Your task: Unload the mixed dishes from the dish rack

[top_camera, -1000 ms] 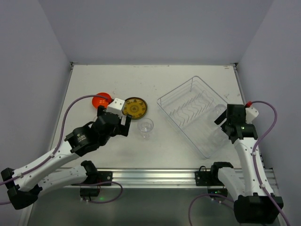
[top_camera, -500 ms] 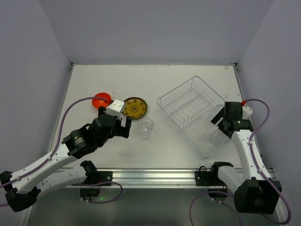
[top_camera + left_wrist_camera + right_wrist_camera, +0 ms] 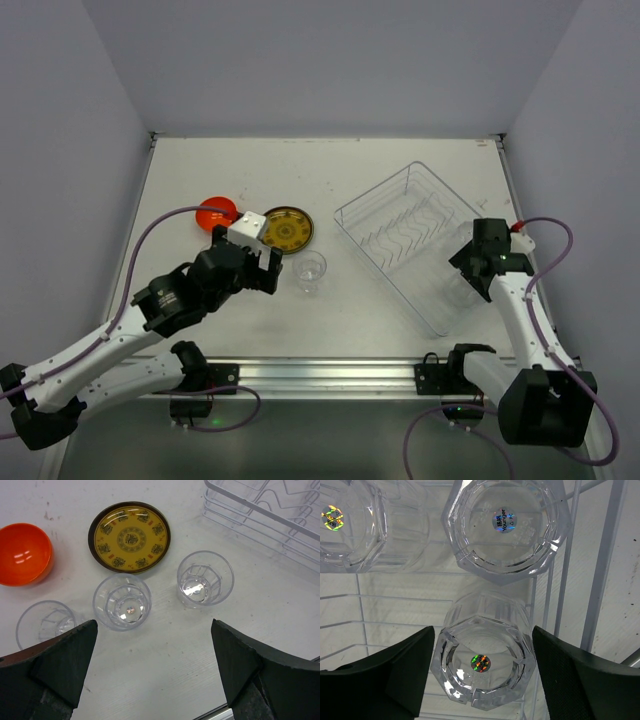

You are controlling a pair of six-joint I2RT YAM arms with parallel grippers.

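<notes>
My right gripper (image 3: 484,636) was down in the dish rack (image 3: 350,220), fingers hugging both sides of an upside-down clear cup (image 3: 483,670). Honestly couldn't tell if I'd clamped it. Two more cups (image 3: 505,525) sat just beyond. My left gripper (image 3: 152,645) hung wide open over three upright cups (image 3: 122,601), the orange bowl (image 3: 24,554) and the patterned plate (image 3: 129,536) on the table (image 3: 165,680).

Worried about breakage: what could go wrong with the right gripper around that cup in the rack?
The right gripper straddles the nearest cup; its smooth wall could slip out when squeezed. Two other cups sit beyond it, so a tilted lift might knock them. A rack wire runs beside one finger and could snag.
</notes>
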